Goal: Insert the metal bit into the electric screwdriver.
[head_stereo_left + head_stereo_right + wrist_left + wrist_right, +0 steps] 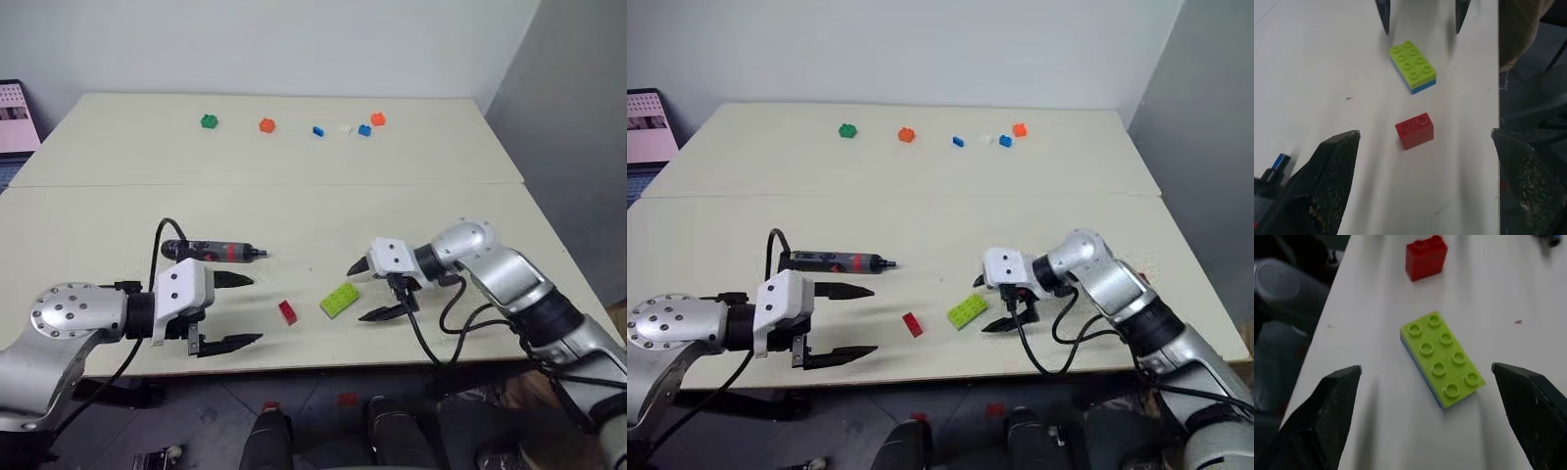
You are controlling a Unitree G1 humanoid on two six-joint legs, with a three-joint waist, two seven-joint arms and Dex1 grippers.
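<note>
Two end effectors, left [233, 311] and right [371, 290], fingers apart, empty; electric screwdriver [211, 251] centre-left; no legible writing.

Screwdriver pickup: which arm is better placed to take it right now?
Left, probably. The screwdriver lies just beyond the open left gripper. The right gripper, also open, hangs by the green brick, farther off.

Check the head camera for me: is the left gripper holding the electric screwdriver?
No. The left gripper stands open and empty, and the electric screwdriver lies flat on the table beside it.
</note>
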